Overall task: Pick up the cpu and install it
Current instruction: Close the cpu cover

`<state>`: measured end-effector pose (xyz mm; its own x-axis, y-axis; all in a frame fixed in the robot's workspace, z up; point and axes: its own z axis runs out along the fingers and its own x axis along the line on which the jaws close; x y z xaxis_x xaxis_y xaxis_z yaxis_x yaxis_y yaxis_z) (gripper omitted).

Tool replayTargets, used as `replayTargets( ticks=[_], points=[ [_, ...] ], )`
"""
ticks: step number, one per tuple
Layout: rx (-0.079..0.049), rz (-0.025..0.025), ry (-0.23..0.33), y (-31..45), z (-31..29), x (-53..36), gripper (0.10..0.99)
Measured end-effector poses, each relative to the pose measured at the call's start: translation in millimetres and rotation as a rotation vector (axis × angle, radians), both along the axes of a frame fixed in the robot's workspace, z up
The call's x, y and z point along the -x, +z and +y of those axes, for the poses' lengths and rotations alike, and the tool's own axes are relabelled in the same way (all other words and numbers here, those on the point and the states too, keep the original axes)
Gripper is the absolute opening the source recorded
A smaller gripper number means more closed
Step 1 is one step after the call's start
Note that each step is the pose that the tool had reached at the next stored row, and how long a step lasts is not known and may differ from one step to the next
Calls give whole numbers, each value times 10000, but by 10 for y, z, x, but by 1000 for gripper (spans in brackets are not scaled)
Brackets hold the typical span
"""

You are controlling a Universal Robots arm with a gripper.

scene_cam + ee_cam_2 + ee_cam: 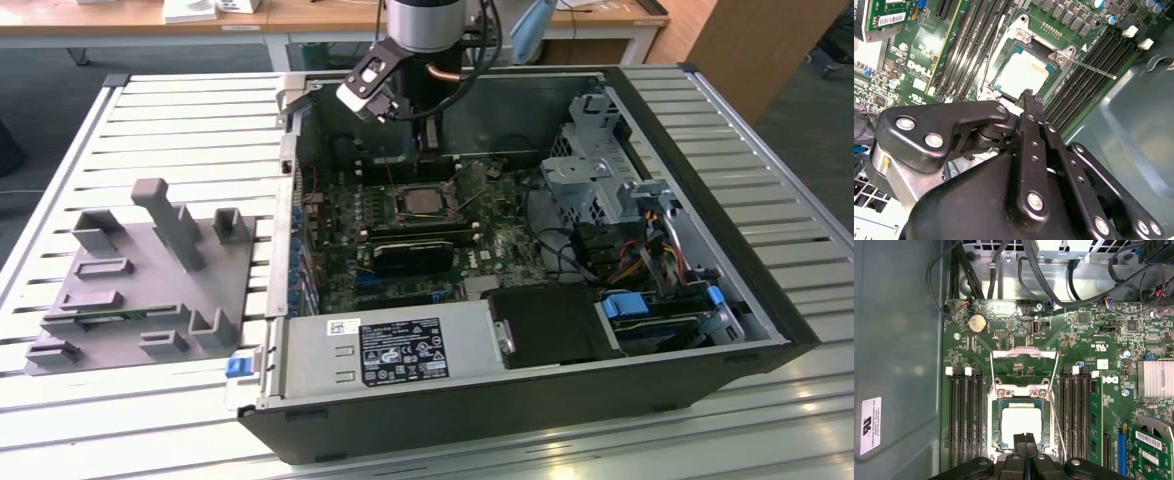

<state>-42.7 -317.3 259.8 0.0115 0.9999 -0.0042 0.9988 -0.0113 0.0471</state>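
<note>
The cpu (1022, 421) had a pale silvery metal top, smooth and faintly matt; the socket frame (1021, 390) was bare shiny metal; the motherboard (979, 350) was glossy green; the gripper (1025, 436) was matt black with bright metal screws; the case wall (899, 340) was smooth grey metal; the table (187, 110) was ribbed pale metal; the fixture (147, 270) looked like matt grey plastic.

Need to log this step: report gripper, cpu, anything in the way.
Gripper shut, holding nothing, over the socket. Cpu flat in the socket, lever unlatched. Nothing between gripper and cpu.
</note>
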Motion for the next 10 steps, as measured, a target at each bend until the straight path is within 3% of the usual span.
replayTargets(
  ticks=[10],
  points=[
    [0, 0, 0, 90, 0, 0, 106]
  ],
)
